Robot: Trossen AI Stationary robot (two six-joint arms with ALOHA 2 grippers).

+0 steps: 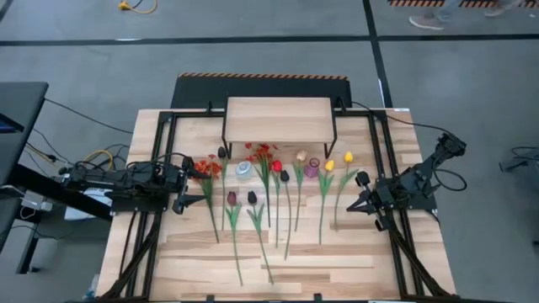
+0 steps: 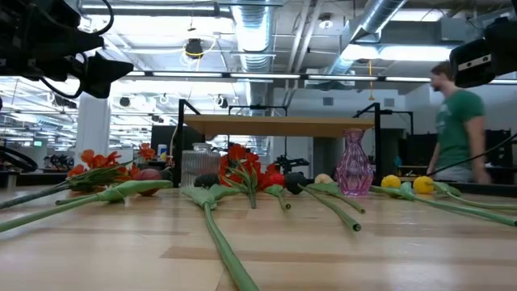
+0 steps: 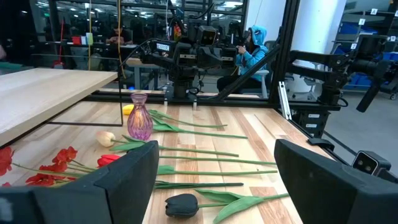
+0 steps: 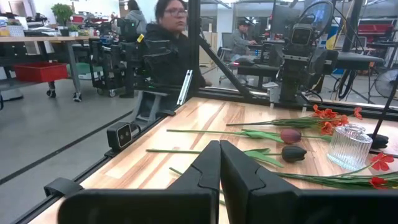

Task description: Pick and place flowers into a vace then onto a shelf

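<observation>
Several long-stemmed flowers (image 1: 269, 194) lie flat on the slatted wooden table, heads toward the far edge: red, yellow, cream and dark tulips and red-orange sprays (image 2: 105, 166). A pink glass vase (image 1: 312, 167) (image 2: 354, 163) (image 3: 139, 118) stands upright among them, in front of the shelf (image 1: 279, 118) (image 2: 279, 125). My left gripper (image 1: 190, 202) (image 3: 217, 186) hovers open at the flowers' left, fingers level and pointing right. At their right, level with the yellow tulips (image 1: 348, 158), my right gripper (image 1: 350, 205) (image 4: 219, 168) is shut on nothing.
A clear ribbed glass jar (image 1: 243, 169) (image 4: 349, 146) stands between the sprays. Black frame rails (image 1: 164, 151) run along the table's left and right sides. A person in a green shirt (image 2: 456, 129) stands beyond the table.
</observation>
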